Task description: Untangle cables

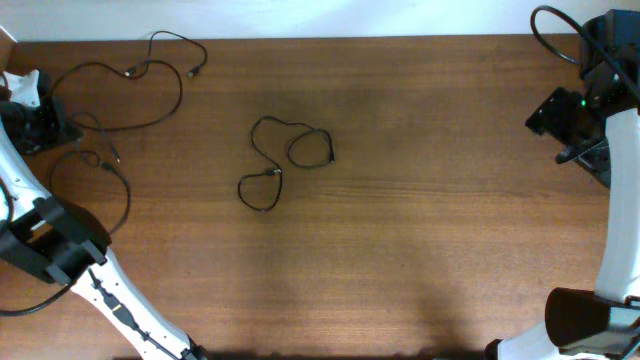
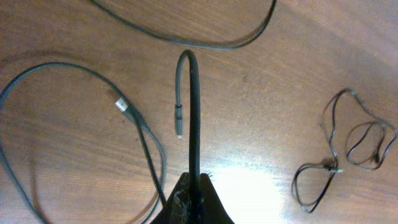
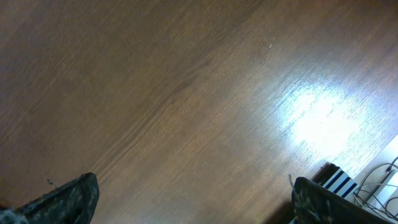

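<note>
A bare brown wooden table (image 1: 420,220) lies under both my arms. My left gripper (image 2: 194,190) is clamped tight on one thin black cord. This gripped cable (image 2: 194,124) rises from between my fingers, arches over and drops its plug (image 2: 178,127) back alongside itself. Whether that end touches the wood I cannot tell.

Just beside my grip on the left runs the other end of the same cable (image 2: 151,146), with a metallic tip, sweeping round in a wide loop. It passes so near my fingers that I cannot tell whether it crosses the part I hold. Farther out, a long cable (image 2: 205,45) curves across the table, apart from this one in the wrist view.

Well away, near the middle of the table, a small cable (image 1: 276,175) lies by itself. It touches no other cord, though it is folded into a couple of loops over itself.

My right gripper (image 3: 193,199) hangs at the far side with its fingers spread wide, holding nothing, only wood between them.

I judge the job partly done. One cord is set apart, while the cords on my left lie close together and need drawing away from each other. The small cable's own loops may want opening too.
</note>
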`<state>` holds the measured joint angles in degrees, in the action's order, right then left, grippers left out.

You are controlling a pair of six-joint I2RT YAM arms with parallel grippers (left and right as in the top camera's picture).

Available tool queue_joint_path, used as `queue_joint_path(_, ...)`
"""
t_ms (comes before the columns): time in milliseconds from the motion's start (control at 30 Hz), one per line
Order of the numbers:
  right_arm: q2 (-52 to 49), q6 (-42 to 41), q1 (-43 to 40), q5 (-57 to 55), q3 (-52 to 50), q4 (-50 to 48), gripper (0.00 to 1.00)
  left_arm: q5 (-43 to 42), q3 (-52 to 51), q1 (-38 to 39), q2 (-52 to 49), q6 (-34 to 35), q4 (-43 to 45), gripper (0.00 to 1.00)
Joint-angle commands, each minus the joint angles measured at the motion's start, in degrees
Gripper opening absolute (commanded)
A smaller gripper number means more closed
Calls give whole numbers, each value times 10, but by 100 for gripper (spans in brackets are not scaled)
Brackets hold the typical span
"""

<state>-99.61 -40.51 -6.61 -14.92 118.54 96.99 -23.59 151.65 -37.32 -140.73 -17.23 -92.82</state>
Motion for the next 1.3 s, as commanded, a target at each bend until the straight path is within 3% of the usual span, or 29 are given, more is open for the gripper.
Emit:
queue_joint_path(0,-1,-2,-2,-1,0,1,99,116,2,-15,9,12,-16,0)
queue_joint_path(67,-1,-2,-2,-1,0,1,98,183,-9,-26,9,73,-19,0)
queue_joint_path(233,-1,-2,-2,-1,0,1,98,206,-117,-70,9,115,8,1)
queue_joint_path(267,-1,-2,-2,-1,0,1,98,204,-136,-76,9,116,16,31)
queue_joint_path(300,-1,-2,-2,-1,0,1,99,204,-150,-79,9,116,26,47)
queue_joint_path(367,-1,-2,-2,-1,0,1,98,204,-158,-82,9,116,37,96)
queue_joint_path(400,-1,-2,-2,-1,0,1,98,204,-157,-82,10,116,41,99)
queue_joint_path(467,-1,-2,-2,-1,0,1,98,204,-143,-82,10,118,43,99)
queue_joint_path(567,-1,-2,-2,-1,0,1,99,200,-90,-83,14,193,36,99)
queue_joint_path(667,-1,-2,-2,-1,0,1,98,75,5,-81,17,195,37,95)
queue_joint_path(733,-1,-2,-2,-1,0,1,99,62,23,-78,17,191,34,86)
queue_joint_path(867,-1,-2,-2,-1,0,1,98,64,10,-77,17,161,19,84)
queue_joint_path(900,-1,-2,-2,-1,0,1,98,64,7,-77,17,154,17,65)
queue_joint_path(933,-1,-2,-2,-1,0,1,98,64,3,-75,17,154,16,58)
queue_joint_path(1067,-1,-2,-2,-1,0,1,98,64,-47,-59,17,155,17,40)
queue_joint_path(1133,-1,-2,-2,-1,0,1,98,69,-82,-52,17,155,30,52)
queue_joint_path(1167,-1,-2,-2,-1,0,1,98,68,-99,-50,17,155,37,70)
queue_joint_path(1267,-1,-2,-2,-1,0,1,98,71,-156,-49,17,155,53,70)
